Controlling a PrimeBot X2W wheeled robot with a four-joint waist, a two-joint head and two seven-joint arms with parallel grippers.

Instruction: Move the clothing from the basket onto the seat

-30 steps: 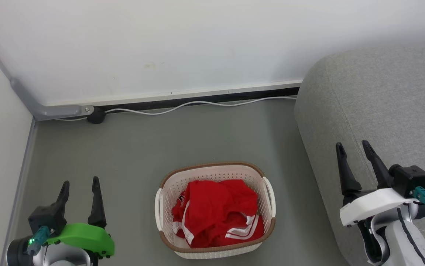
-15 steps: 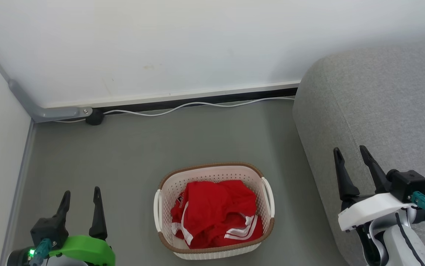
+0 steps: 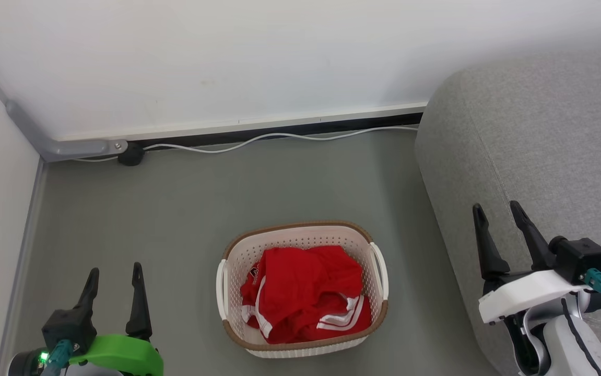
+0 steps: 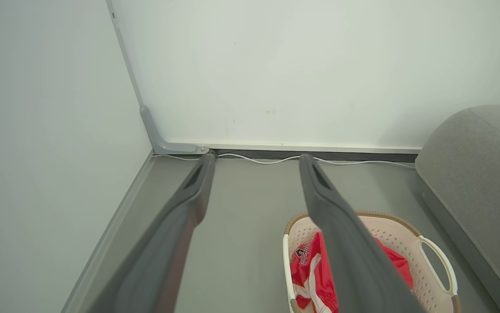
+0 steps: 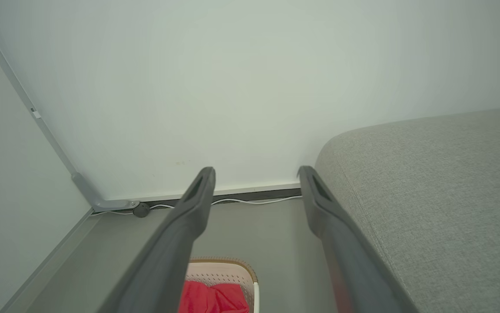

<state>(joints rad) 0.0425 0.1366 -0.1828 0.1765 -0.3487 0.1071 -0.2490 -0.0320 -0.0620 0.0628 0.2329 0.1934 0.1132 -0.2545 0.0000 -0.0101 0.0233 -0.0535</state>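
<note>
The bright red soft fabric garment (image 3: 300, 292) with white stripe trim lies crumpled inside the cream-white perforated plastic basket (image 3: 295, 228) with a brown woven-look rim. It covers most of the bottom and does not hang over the rim. The basket stands on the grey-green floor (image 3: 185, 209), near the robot and between its 2 arms. The large light-grey woven-fabric sofa (image 3: 540, 146) stands just right of the basket, with a strip of bare floor between them; I think this closeness is why the basket is put there, so the carry to the right is short.

The left gripper (image 3: 115, 269), on a green mount, hangs at the near left, well apart from the basket. Its 2 dark fingers are spread wide, hold nothing and point to the far wall (image 3: 227, 62). The right gripper (image 3: 495, 206), on a white mount, is at the near right in front of the sofa's rounded side; its fingers are also spread wide and empty.

In my judgement the task is not yet begun. Both arms wait in a ready pose, and the wide fingers suit a soft heap, because they can close on a thick fold. The next move probably calls for 1 arm to come down over the basket and pinch the highest fold. A fingertip could catch the rim or a side handle and lift the light basket also, or the cloth could trail and drag on the edge. The thin white cable (image 3: 279, 137) runs along the far wall, well away from the work.
</note>
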